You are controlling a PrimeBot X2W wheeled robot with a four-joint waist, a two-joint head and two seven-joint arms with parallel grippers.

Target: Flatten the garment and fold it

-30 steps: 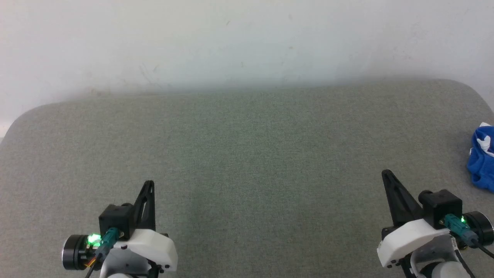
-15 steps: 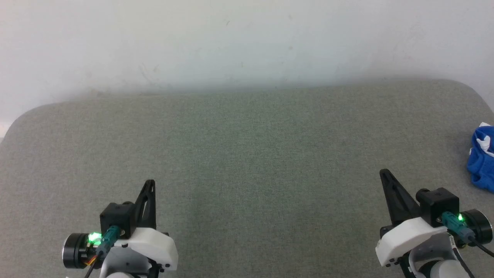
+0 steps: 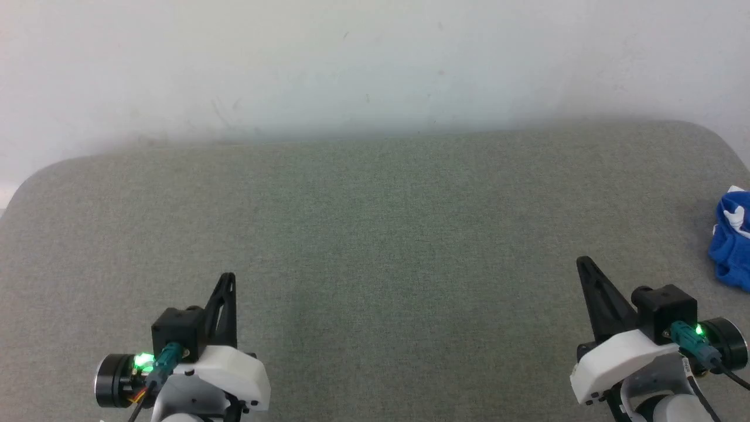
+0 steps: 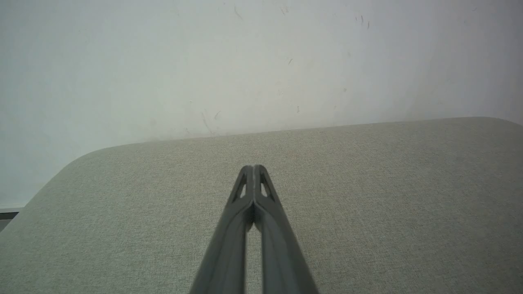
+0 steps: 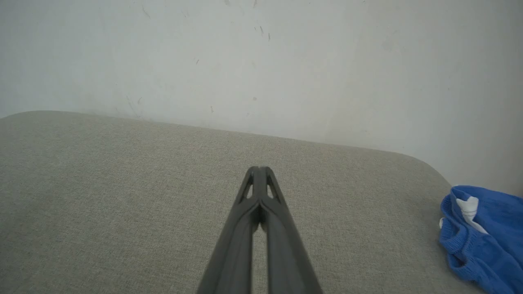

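The garment (image 3: pixel 731 240), bright blue with a bit of white, lies crumpled at the far right edge of the grey cushioned surface (image 3: pixel 375 234); the picture's edge cuts it off. In the right wrist view the garment (image 5: pixel 482 239) sits at the lower right, its gathered waistband showing. My right gripper (image 3: pixel 583 264) hovers to the left of it, shut and empty, tips together (image 5: pixel 258 168). My left gripper (image 3: pixel 228 276) is at the lower left, also shut with nothing in it (image 4: pixel 253 166).
A pale wall (image 3: pixel 375 64) rises directly behind the grey surface. The surface has rounded back corners at left (image 3: pixel 35 176) and right (image 3: pixel 718 135). Wide bare fabric stretches between the two grippers.
My right gripper has not moved. The left gripper and the garment have stayed put.
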